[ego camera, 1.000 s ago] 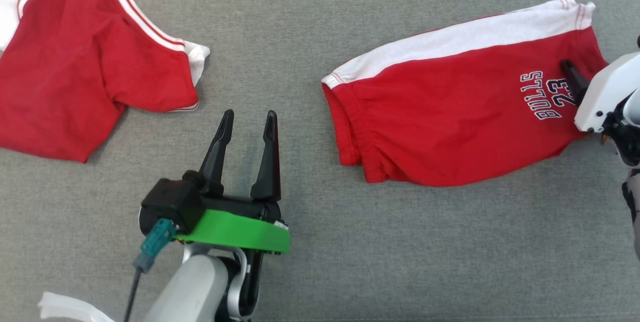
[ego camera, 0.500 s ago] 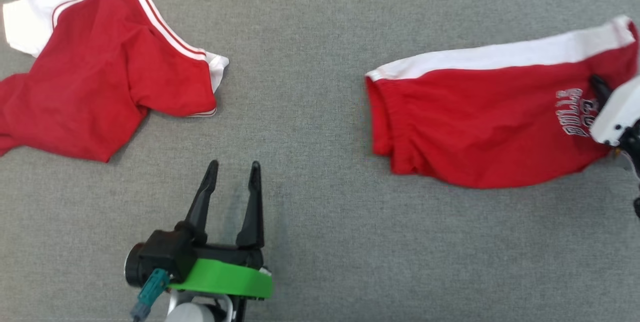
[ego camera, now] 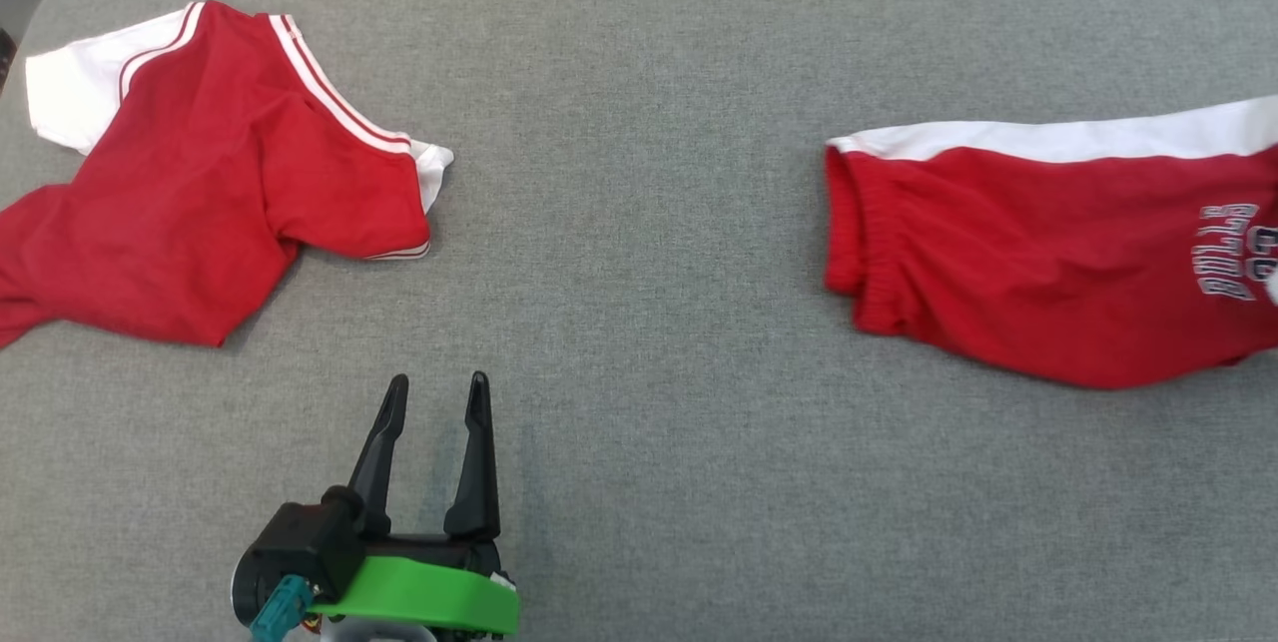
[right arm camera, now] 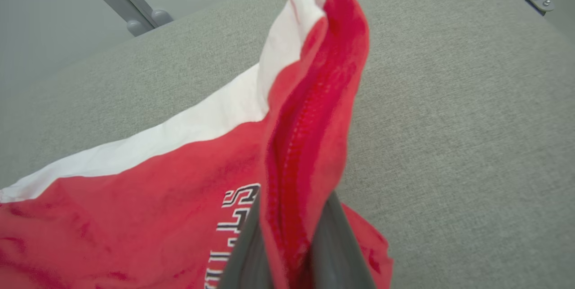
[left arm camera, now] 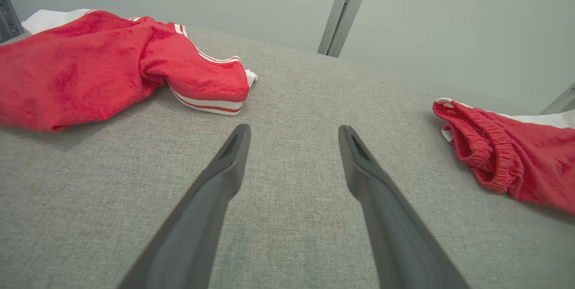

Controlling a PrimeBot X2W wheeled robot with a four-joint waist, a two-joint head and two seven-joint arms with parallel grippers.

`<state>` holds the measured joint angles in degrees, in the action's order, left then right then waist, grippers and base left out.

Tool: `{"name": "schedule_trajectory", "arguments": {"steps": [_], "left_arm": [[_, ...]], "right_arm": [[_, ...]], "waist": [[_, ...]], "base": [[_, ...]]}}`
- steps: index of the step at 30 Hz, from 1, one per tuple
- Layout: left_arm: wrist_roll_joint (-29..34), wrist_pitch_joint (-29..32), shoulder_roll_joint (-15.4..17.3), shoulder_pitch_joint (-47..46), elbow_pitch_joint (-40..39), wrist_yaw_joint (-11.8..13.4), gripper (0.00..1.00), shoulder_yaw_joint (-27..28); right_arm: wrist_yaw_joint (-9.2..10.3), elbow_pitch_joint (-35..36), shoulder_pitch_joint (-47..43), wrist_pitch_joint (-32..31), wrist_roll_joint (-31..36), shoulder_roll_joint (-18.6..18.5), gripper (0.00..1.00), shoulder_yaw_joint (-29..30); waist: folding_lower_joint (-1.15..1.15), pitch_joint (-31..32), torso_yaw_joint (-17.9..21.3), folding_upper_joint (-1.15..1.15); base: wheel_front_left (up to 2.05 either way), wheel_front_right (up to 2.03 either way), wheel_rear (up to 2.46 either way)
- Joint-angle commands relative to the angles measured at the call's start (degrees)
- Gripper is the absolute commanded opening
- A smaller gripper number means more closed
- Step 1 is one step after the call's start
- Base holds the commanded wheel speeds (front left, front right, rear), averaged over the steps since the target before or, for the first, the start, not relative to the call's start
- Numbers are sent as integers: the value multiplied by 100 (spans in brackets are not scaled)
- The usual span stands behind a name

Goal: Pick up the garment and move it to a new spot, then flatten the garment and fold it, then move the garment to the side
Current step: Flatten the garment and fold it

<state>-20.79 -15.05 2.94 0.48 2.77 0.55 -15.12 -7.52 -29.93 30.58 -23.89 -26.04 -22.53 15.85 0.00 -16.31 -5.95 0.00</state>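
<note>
Right wrist view: right gripper (right arm camera: 294, 199) pinched tight on raised hem of soft red shorts with white stripe (right arm camera: 134, 199), likely to fold them over. Rest lies on grey cloth table (ego camera: 639, 223), right side. Left gripper (ego camera: 438, 377) wide open, empty.

The shorts (ego camera: 1038, 263) are red, with a white band along one side and white lettering outlined in dark. The shirt (ego camera: 180, 213) is red with white sleeve ends and red-and-white striped trim. The tabletop (ego camera: 639, 442) is grey weave. The left tool (ego camera: 438, 379) has black fingers (ego camera: 476, 462), a bright green collar (ego camera: 429, 597) and a teal plug (ego camera: 282, 612).
</note>
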Motion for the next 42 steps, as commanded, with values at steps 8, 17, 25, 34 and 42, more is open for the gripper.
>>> {"name": "schedule_trajectory", "arguments": {"steps": [8, 17, 25, 34, 42], "left_arm": [[-51, -18, 1, 199, -7, 52, 100, -16], [-161, -18, 1, 298, -74, 184, 100, -115], [-139, -18, 2, 134, 45, 168, 100, -182], [-105, -17, 2, 334, 201, 167, 100, -196], [35, -12, 2, 555, 240, 179, 100, -33]], "right_arm": [[5, 415, -250, -164, 188, -313, 0, 355], [5, 1095, -449, -586, 500, 658, 0, -537], [4, 530, -185, -247, 1295, 1522, 0, -635], [4, 235, -153, 227, 1376, 1782, 100, -719], [4, 1363, -854, 927, 512, 1799, 100, -1330]], "waist": [[0, 246, -21, 0], [0, 482, -160, 0], [0, 486, -369, 0], [0, 613, -382, 0], [0, 894, -104, 0]], "base": [[0, 0, 0], [0, 0, 0], [0, 0, 0], [0, 0, 0], [0, 0, 0]]}}
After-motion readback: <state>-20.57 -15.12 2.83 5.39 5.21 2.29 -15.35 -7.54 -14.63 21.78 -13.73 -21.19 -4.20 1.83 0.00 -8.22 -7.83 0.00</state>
